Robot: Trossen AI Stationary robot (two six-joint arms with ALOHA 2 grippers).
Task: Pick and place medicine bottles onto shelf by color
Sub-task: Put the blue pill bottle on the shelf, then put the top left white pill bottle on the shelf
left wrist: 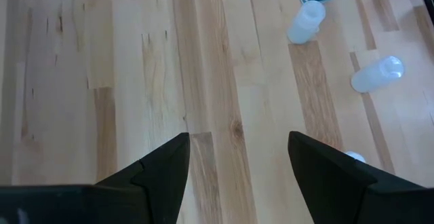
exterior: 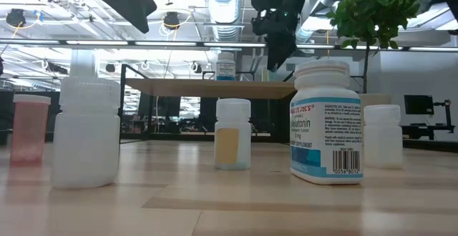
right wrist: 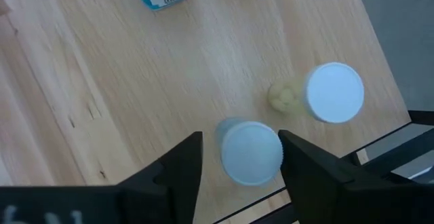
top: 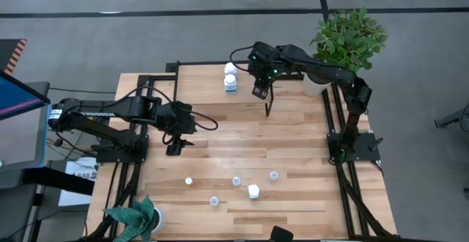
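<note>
Shelf [exterior: 215, 87] of light wood stood at the far side of the table [top: 293, 136], seen in the low view behind the near bottles, with bottles on its top. Right of it sat a potted plant [top: 348, 40]. The right gripper [right wrist: 241, 149] hung above the shelf with its fingers apart; between them its wrist view showed a white-capped bottle [right wrist: 251, 153] standing on the shelf, and just beside that another white cap [right wrist: 333, 92]. The left gripper [left wrist: 237, 159] hovered over bare wood on the left side of the table, fingers also apart and holding nothing. Near the front edge stood the remaining bottles: a larger labelled one [top: 253, 191], then small ones spread to its left and right [top: 188, 181], [top: 214, 200], [top: 237, 181], [top: 273, 175].
</note>
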